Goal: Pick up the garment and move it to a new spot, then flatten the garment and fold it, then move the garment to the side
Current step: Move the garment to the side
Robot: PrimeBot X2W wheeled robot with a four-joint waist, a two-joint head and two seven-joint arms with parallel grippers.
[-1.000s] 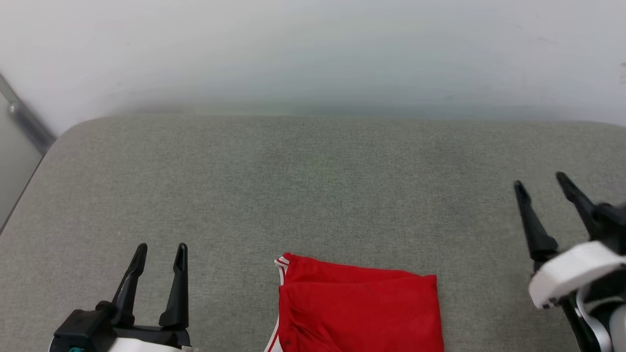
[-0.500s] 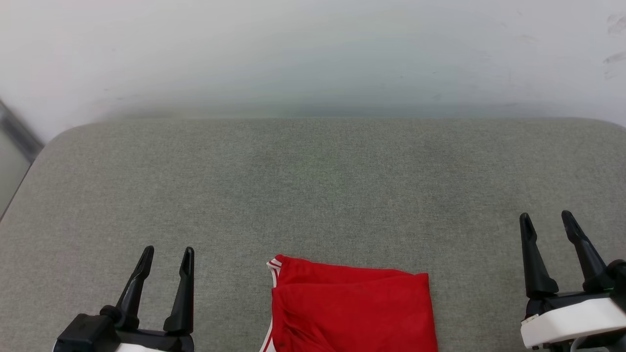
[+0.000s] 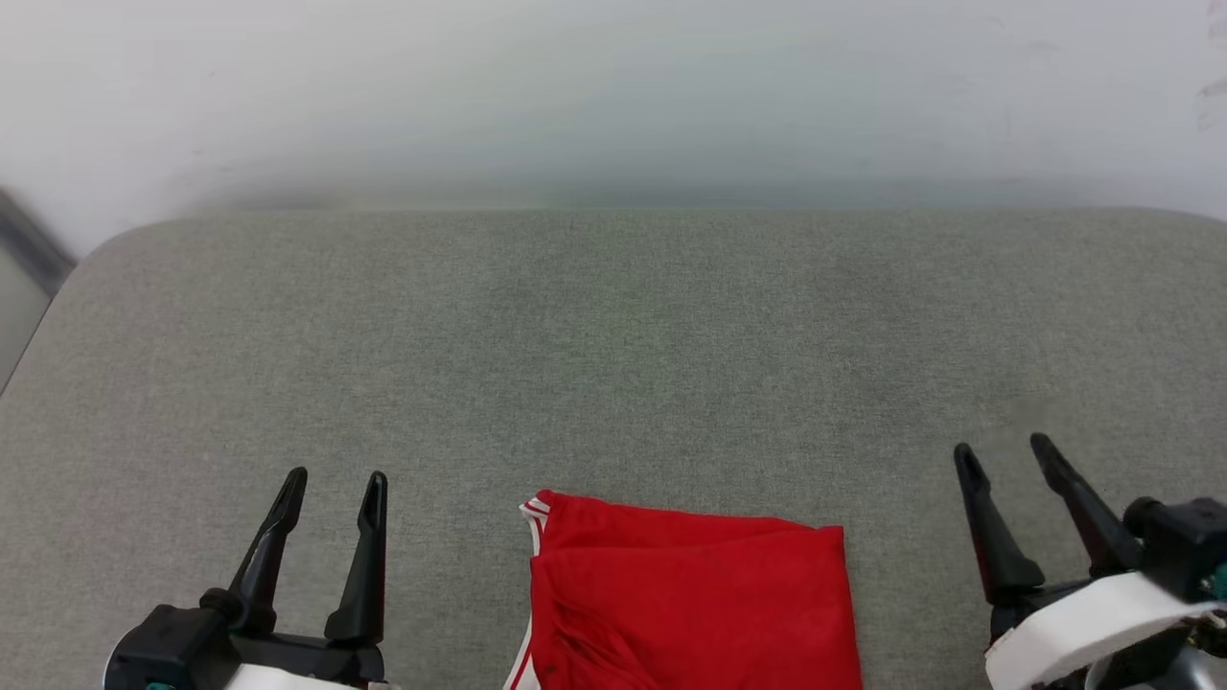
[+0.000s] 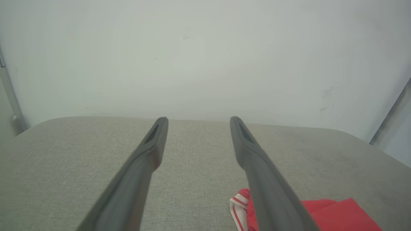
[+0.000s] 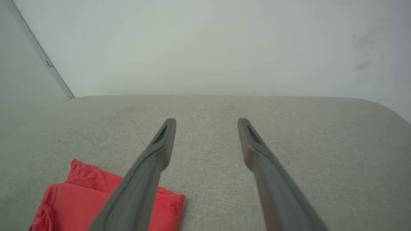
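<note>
- Garment (image 3: 690, 604), red and folded into a compact rectangle, is laid flat on the grey padded surface (image 3: 613, 364); it is found at the near edge of the head view, roughly midway between the two claws; its near part is cut off by the bottom of that view.
- White-and-red striped trim is seen at the far left corner of the garment; the plain red side is turned up.
- To the left of the garment, well apart from it, the left claw (image 3: 335, 476) is held with its fingers pointed away from the robot; the fingers are spread, with bare grey fabric seen between them; nothing is gripped.
- To the right of the garment, also apart from it, the right claw (image 3: 1002, 447) is held leaning slightly leftward; its fingers are likewise spread wide; nothing is gripped.
- In the left wrist view the striped corner is partly hidden behind the right-hand finger; in the right wrist view part of the garment between its far corners is covered by the left-hand finger.
- Behind the rounded far edge of the surface a pale wall (image 3: 613, 96) is seen.
</note>
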